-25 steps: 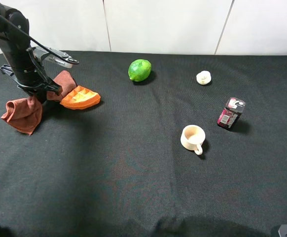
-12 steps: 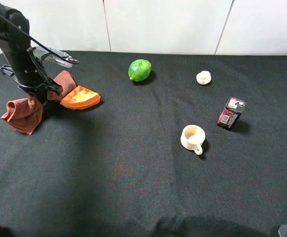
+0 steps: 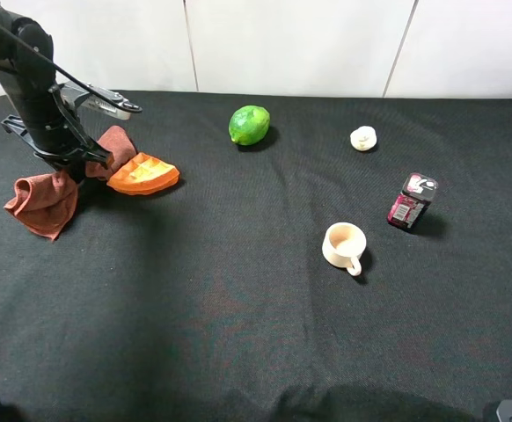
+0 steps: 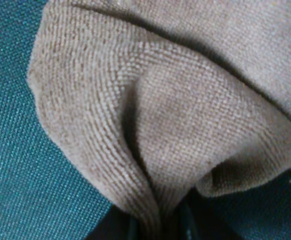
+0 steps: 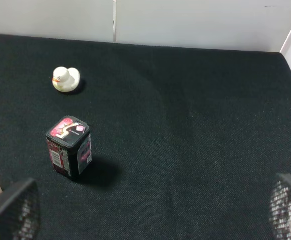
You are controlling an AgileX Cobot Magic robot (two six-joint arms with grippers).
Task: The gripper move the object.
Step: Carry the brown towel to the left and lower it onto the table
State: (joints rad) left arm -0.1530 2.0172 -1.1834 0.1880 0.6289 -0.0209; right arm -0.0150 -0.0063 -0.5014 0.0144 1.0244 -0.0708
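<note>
Black cloth table [image 3: 238, 334]. The left arm [image 3: 27, 83] comes down at its far-left side, with a cable running along it.

Towel [image 3: 38, 204]: rust-brown terry, bunched, at the far left of the table under that arm. Its long axis is diagonal. One lobe points to the near-left edge and lies on the cloth. The other points far-right and ends by the waffle wedge. The arm crosses it mid-length, so the middle is hidden from above. Can't tell if the middle is off the table.

Left gripper [image 3: 69, 163]: clamped on the towel at mid-length. The wrist view shows a fold of terry pinched between the two dark fingers [image 4: 113, 231], and the fabric nearly fills that view.

Waffle wedge [image 3: 143, 173]: orange, grid side up, flat on the table, right of the towel's far lobe. Touching or just beside it, can't tell which.

Lime [image 3: 249, 125]: green, far-centre, well apart from the rest.

Cup [image 3: 343, 243]: cream, upright, mouth up, right of centre, handle toward the near-right. Only its own cream inside shows.

Tin [image 3: 412, 201]: small, dark, red/pink label, upright, lid on, contents hidden. It stands right of the cup and a bit farther back.

Duck [image 3: 362, 138]: small, white, far-right, behind the tin.

Right gripper [image 5: 149, 210]: jaws spread wide. Its mesh pads [image 5: 13, 210] sit at either edge of its wrist view, with only table cloth between them.
</note>
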